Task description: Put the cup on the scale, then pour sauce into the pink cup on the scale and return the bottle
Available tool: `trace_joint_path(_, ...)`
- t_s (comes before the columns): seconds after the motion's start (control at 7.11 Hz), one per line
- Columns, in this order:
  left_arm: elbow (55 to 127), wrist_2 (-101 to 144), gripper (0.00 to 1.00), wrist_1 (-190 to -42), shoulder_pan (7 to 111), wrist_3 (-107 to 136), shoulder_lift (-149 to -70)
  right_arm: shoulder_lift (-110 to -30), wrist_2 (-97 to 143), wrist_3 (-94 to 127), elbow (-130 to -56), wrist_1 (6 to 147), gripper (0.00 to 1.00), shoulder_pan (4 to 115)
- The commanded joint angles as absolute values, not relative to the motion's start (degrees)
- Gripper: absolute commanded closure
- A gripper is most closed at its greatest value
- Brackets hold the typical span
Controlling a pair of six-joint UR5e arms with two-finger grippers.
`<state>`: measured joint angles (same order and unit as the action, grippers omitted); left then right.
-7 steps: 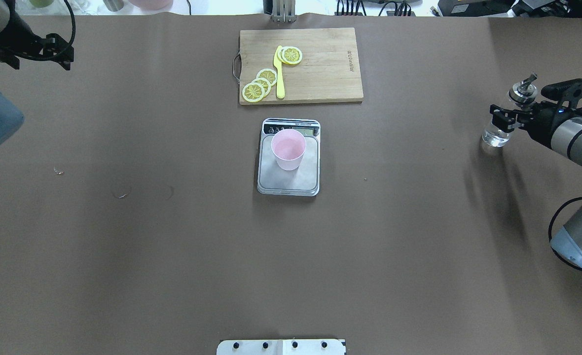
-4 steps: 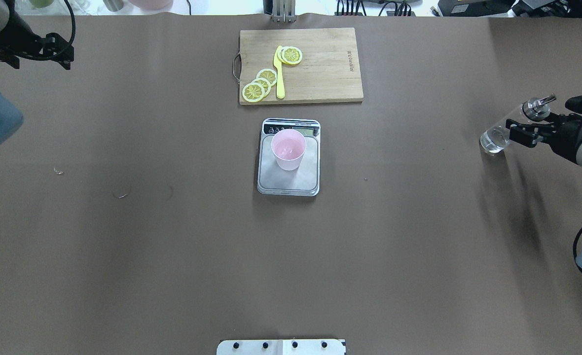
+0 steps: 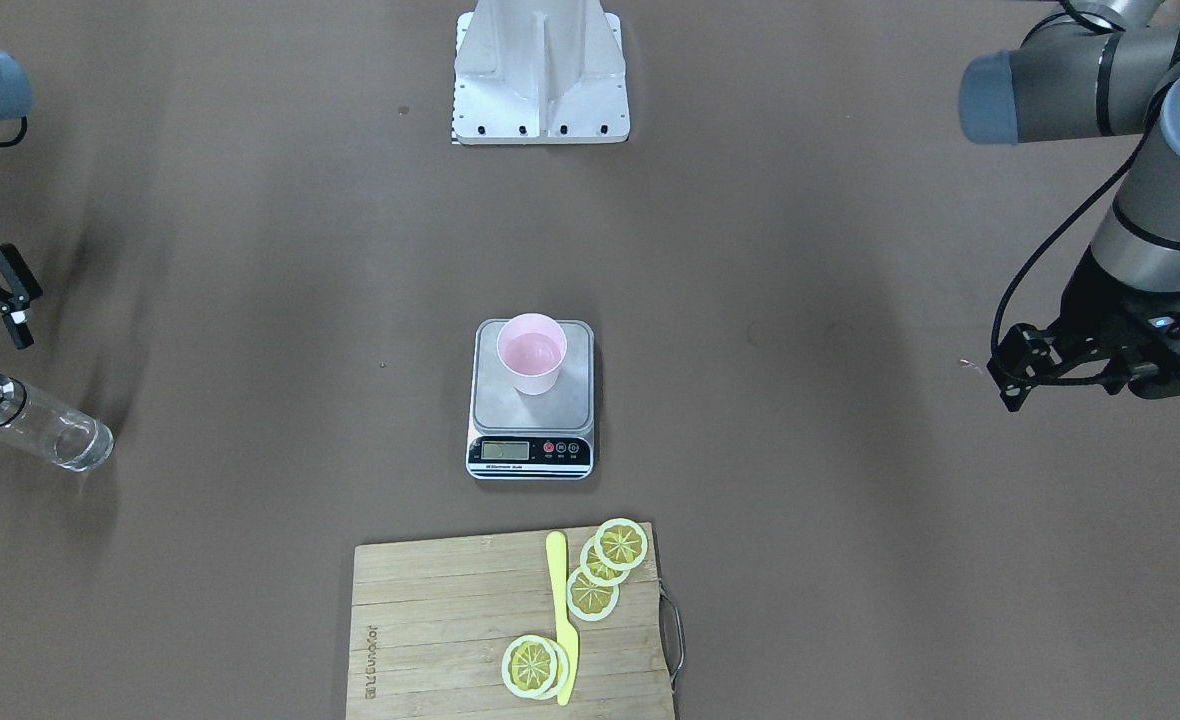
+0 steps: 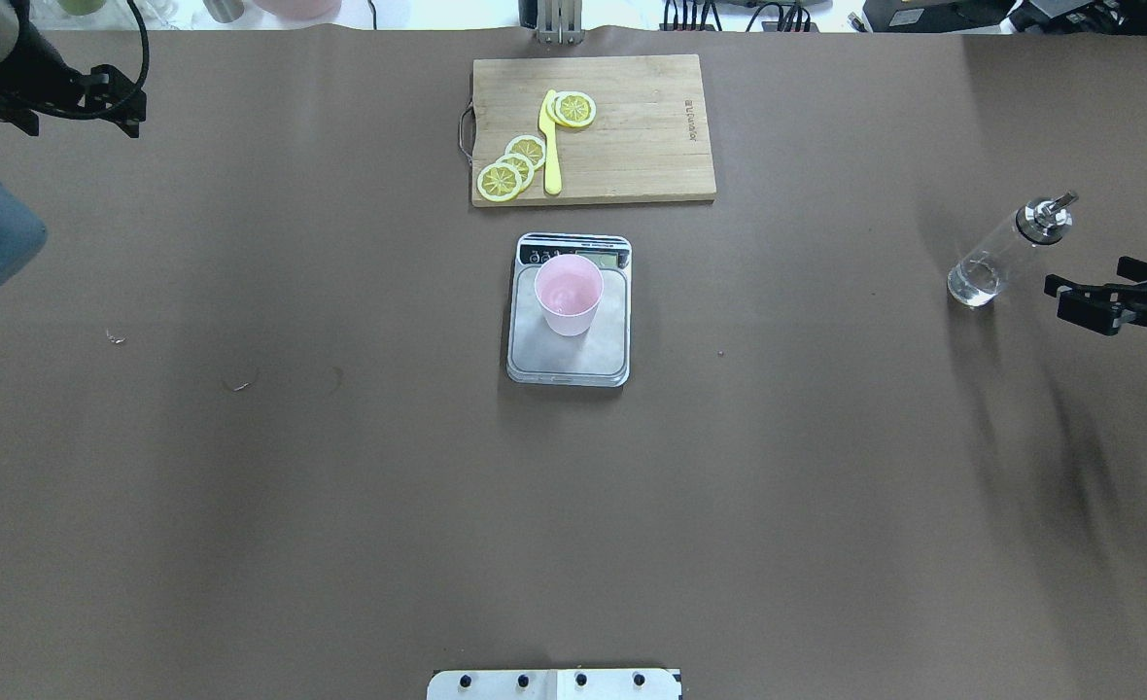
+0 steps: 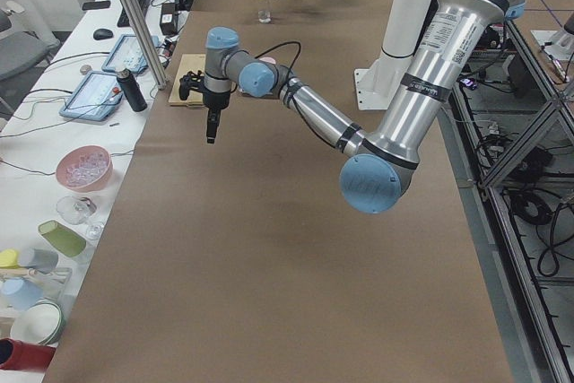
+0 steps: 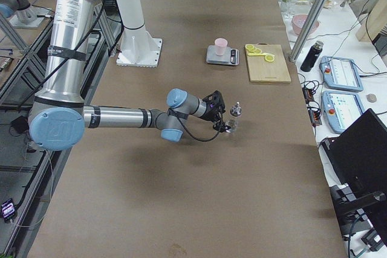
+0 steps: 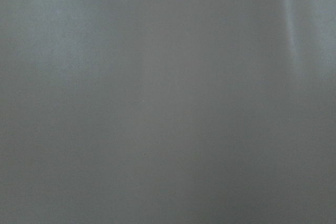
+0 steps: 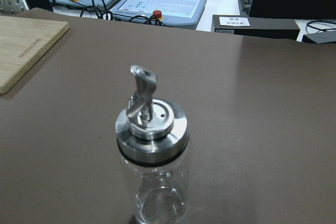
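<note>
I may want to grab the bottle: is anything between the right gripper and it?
Nothing visible. The bottle stands upright on the table, and the right gripper, open, is apart from it with only bare tabletop between them.

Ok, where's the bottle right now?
In the overhead view the bottle stands upright on the table far to the robot's right, well away from the scale. The open right gripper is beside it, not touching.
</note>
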<state>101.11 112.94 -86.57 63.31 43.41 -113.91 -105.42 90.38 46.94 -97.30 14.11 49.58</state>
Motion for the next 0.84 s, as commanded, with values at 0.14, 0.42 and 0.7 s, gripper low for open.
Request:
trace_joint_path(0.14, 101.16, 112.94, 0.01, -86.57, 63.37, 43.33, -113.91, -109.43, 113.33, 47.11, -103.44, 18.42, 0.00, 63.61)
trace_joint_path(0.42, 101.08, 112.94, 0.01, -86.57, 63.28, 43.33, -113.56, -100.85, 135.44, 45.62, -103.71, 32.45, 0.00, 81.75)
trace_joint_path(0.7, 101.16, 112.94, 0.01, -86.66, 63.37, 43.33, -113.55, -93.03, 145.42, 40.91, -103.45, 51.40, 0.00, 89.62)
